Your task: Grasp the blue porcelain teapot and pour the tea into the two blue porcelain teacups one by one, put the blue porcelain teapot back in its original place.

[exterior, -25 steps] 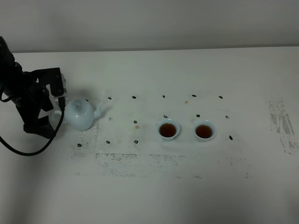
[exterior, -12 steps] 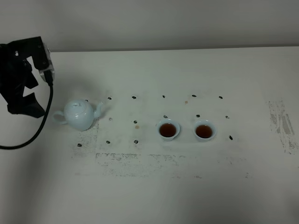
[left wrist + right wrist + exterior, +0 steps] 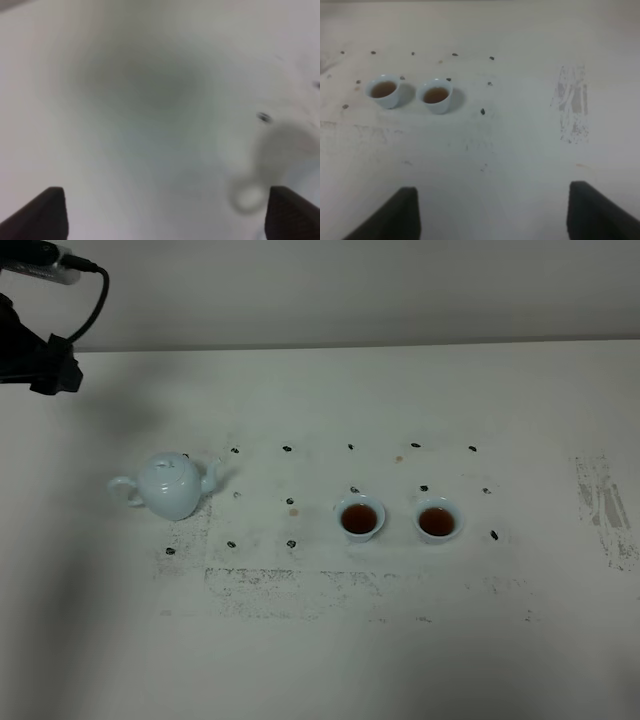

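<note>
Round pale-blue porcelain teapot (image 3: 170, 485) stood left; two small pale-blue teacups (image 3: 359, 518) (image 3: 437, 519) right, holding brown tea. My left claw (image 3: 160, 212), blurred, seemingly spread empty; right claw (image 3: 492, 212) likewise.

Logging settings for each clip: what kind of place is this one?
Probably a lab test bench, not a home: a bare white table with scuffed patches and black position dots, holding only a teapot and two filled cups, against a plain wall.

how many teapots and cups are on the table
teapot: 1
cups: 2, both holding dark tea
total: 3
</note>
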### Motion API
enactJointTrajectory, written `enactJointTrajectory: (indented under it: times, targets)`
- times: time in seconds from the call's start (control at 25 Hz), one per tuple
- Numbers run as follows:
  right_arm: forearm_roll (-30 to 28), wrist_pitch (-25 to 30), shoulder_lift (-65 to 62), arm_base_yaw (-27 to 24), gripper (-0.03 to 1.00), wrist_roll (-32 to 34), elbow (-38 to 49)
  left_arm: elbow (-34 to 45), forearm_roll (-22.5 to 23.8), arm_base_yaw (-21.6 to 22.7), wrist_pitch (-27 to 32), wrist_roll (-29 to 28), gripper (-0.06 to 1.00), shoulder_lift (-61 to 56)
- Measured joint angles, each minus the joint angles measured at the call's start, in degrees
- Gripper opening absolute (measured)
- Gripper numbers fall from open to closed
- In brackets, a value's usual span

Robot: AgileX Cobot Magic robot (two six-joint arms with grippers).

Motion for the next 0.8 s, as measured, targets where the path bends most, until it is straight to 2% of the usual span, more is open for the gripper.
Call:
enactJointTrajectory:
  times: [0.24, 0.4, 0.52, 0.64, 0.8]
  targets:
    - [0.0, 0.0, 0.0, 0.0, 0.59, 0.0, 0.0, 0.0, 1.14, 3.02, -4.2, -7.24, 0.08, 0.0]
    - [0.0, 0.0, 0.0, 0.0, 0.59, 0.0, 0.0, 0.0, 1.08, 7.47, -3.81, -9.99, 0.08, -0.06]
    - [0.0, 0.0, 0.0, 0.0, 0.59, 0.0, 0.0, 0.0, 0.6, 11.19, -0.01, -11.3, 0.08, -1.38]
    - [0.0, 0.0, 0.0, 0.0, 0.59, 0.0, 0.0, 0.0, -2.0, 15.17, 5.87, -11.6, 0.08, -5.03]
    - [0.0, 0.0, 0.0, 0.0, 0.59, 0.0, 0.0, 0.0, -4.25, 16.52, 15.02, -8.15, 0.08, -11.86]
